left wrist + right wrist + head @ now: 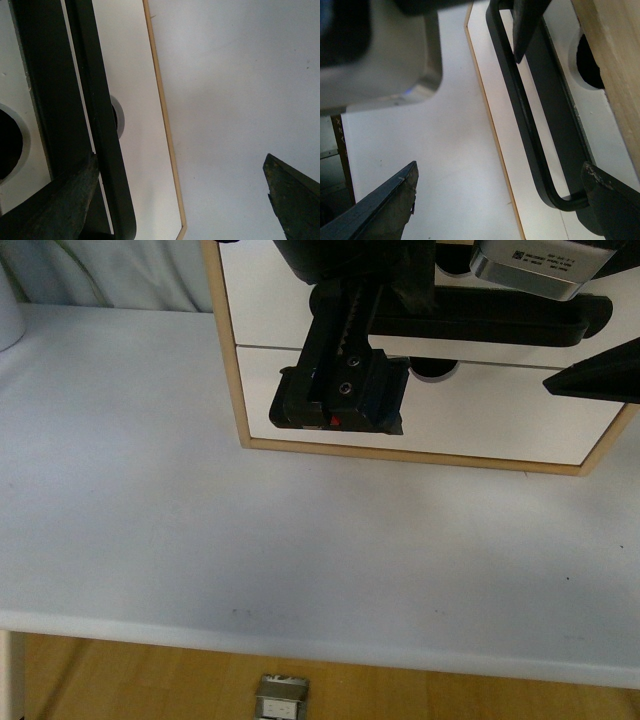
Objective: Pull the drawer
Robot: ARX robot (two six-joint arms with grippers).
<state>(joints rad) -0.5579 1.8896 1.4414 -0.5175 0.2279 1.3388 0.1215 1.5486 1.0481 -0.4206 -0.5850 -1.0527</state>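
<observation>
White drawer (255, 295), upper of two in wood-framed cabinet (400, 455), at far right of white table (150, 490). Black handle (480, 320) runs across its front. I cannot tell if drawer is out at all. Left gripper (180, 165) jaws wide, one finger (55, 200) at handle, other over table. Right gripper (500, 170) also wide, one finger (612, 200) at handle end. I see neither holding anything.

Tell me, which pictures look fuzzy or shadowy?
Front view: sharp, with a soft shadow on the table in front of the cabinet. Left wrist view: the black handle is close and dark but sharp. Right wrist view: a grey casing is a fuzzy blob.
</observation>
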